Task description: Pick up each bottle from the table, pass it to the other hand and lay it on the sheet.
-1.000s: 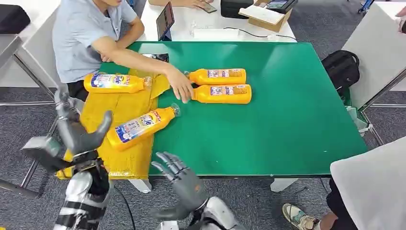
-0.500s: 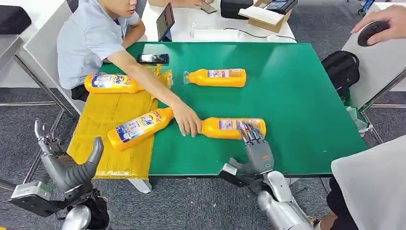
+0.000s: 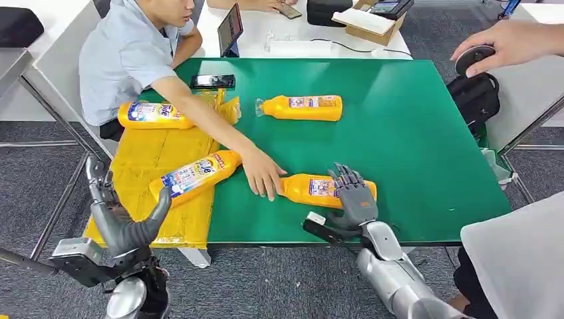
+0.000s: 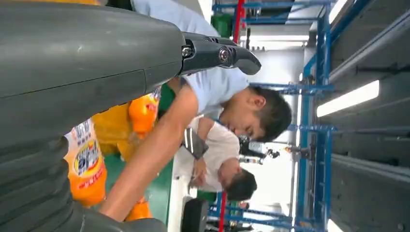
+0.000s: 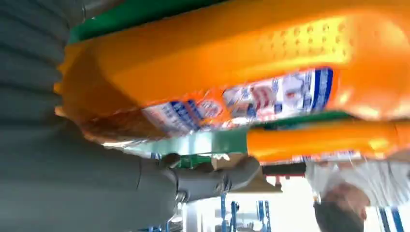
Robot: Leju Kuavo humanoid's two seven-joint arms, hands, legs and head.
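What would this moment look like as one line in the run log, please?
right robot hand: on near bottle | left robot hand: open | person's hand: on bottle neck

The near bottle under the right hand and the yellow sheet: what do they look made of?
The near bottle looks like glossy orange plastic with a printed label; highlights run along its body in the right wrist view, where the right hand lies over it. The yellow sheet seems thin plastic film or a padded mailer, judging by its creases and dull sheen; the pictures cannot settle which.
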